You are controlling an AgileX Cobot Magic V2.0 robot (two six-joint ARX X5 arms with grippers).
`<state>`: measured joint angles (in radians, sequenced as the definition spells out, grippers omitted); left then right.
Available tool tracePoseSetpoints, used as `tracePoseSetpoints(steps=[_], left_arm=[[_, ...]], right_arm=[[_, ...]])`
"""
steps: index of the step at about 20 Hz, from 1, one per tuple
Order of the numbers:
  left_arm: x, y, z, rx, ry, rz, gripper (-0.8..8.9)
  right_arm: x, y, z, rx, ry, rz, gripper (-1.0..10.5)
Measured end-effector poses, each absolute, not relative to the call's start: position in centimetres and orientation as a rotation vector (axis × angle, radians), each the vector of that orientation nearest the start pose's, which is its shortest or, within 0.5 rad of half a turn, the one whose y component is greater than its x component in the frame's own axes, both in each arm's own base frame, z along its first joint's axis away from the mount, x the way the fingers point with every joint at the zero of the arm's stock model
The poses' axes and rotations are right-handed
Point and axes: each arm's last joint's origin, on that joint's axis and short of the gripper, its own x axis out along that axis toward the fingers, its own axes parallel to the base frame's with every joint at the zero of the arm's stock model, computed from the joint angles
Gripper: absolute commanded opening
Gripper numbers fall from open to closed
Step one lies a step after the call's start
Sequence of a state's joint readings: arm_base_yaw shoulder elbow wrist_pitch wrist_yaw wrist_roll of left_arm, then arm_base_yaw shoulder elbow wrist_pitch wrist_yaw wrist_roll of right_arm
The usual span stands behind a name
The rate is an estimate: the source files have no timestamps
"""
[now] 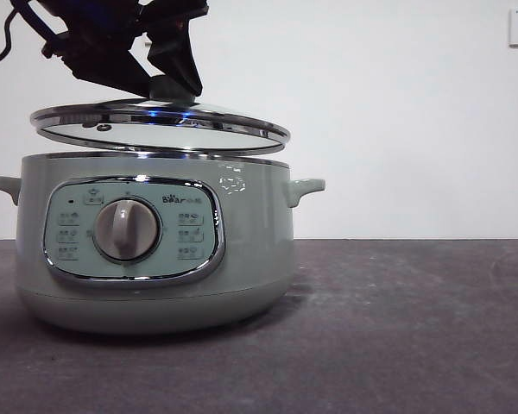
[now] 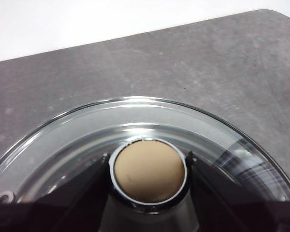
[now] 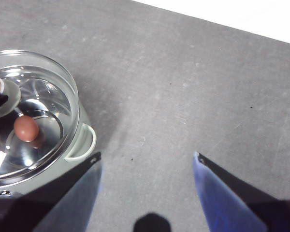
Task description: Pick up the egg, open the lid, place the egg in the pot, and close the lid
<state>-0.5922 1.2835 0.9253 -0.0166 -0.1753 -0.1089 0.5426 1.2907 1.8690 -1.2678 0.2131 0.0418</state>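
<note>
Front view: left end effector [image 1: 168, 82] clamps lid [image 1: 160, 125] knob.

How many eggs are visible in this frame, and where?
1. The egg lies inside the pot, seen through the lid held by the left gripper. More could be hidden inside.

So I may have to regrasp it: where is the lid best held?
By the knob on top of the lid, coming from above, as the left gripper does now: the glass dome is wide and smooth, the knob narrow enough for the jaws.
</note>
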Motion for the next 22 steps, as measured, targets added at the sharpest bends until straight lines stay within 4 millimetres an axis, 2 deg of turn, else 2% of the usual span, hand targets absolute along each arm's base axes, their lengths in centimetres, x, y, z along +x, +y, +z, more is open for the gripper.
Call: tracePoseSetpoints(steps=[4,11,22], left_arm=[[23.9,-15.5,29.0,0.019,0.371,-0.385,-0.09],[23.6,-15.3,27.0,0.000,0.389,-0.379,-0.09],[23.1,-15.8,26.5,-0.002,0.396,-0.380,-0.09]], right_arm=[[16.9,9.5,48.0,-0.216,0.650,0.303,3.1],[16.9,9.5,48.0,-0.216,0.650,0.303,3.1],[16.9,9.5,48.0,-0.216,0.650,0.303,3.1]])
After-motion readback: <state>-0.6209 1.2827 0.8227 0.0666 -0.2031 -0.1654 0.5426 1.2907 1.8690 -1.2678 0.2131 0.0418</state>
